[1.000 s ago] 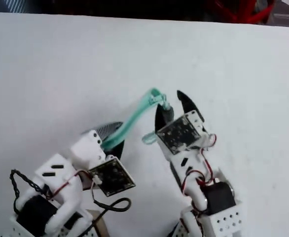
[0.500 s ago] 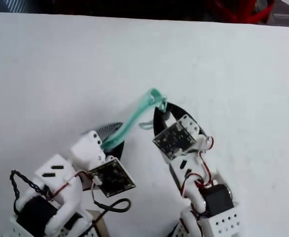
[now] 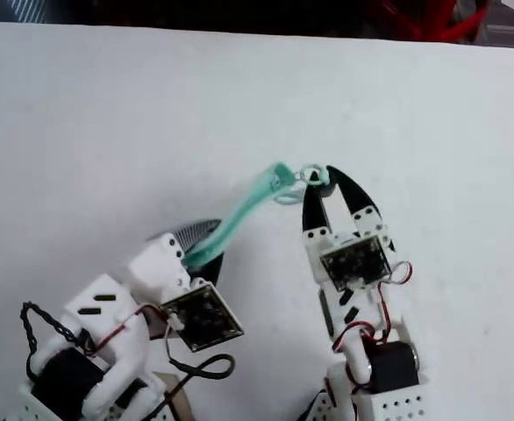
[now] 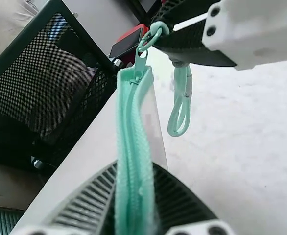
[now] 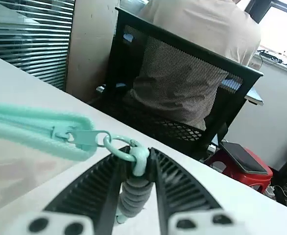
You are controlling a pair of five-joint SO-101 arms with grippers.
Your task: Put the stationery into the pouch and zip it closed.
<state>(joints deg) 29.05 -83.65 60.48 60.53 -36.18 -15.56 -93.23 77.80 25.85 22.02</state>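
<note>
Table (image 3: pixel 108 114): white, plain, matte top, running the full width of the high view, with dark room beyond the far edge. At the near edge: left arm (image 3: pixel 99 342) and right arm (image 3: pixel 371 368), side by side. Mid-surface: mint pouch (image 3: pixel 231 224), edge-up; contact with the tabletop not discernible.

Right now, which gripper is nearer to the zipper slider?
Right. The right gripper pinches the strap just beside the zipper slider; the left gripper clamps the pouch at its far end.

Two white printed arms (image 3: pixel 108 320): black servo motors (image 3: pixel 390 363), black ribbed fingers (image 5: pixel 180 188), square black wrist camera boards (image 3: pixel 201 316), red and black cables (image 3: pixel 42 316).
</note>
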